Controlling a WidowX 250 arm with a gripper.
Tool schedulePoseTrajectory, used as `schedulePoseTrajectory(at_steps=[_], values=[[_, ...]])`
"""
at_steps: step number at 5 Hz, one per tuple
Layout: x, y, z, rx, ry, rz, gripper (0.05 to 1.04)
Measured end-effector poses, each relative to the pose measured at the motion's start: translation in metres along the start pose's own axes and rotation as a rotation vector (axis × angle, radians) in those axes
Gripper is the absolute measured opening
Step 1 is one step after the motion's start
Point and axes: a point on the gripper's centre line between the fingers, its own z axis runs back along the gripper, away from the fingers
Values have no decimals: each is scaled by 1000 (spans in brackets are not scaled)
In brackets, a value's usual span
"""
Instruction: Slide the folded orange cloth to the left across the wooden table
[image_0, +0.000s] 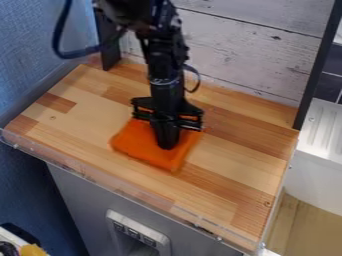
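Note:
The black gripper (167, 145) hangs down at the middle of the wooden counter, its tip over an orange cloth (145, 146). The cloth lies flat and roughly square on the wood, and the gripper covers its upper middle part. Whether the gripper touches the cloth or stands just above it, I cannot tell.
Around the cloth is the wooden counter (227, 152), with a low clear edge strip along its front. Behind it rises a whitewashed plank wall (254, 55) between dark posts, and a blue wall is at left. A white ridged unit (322, 130) stands at right.

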Motion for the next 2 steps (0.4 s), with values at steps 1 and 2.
schedulePoseTrajectory(at_steps=[1, 2], values=[[-4, 8, 1, -1, -12, -57, 80], [-11, 17, 9, 1, 14, -94, 227]])
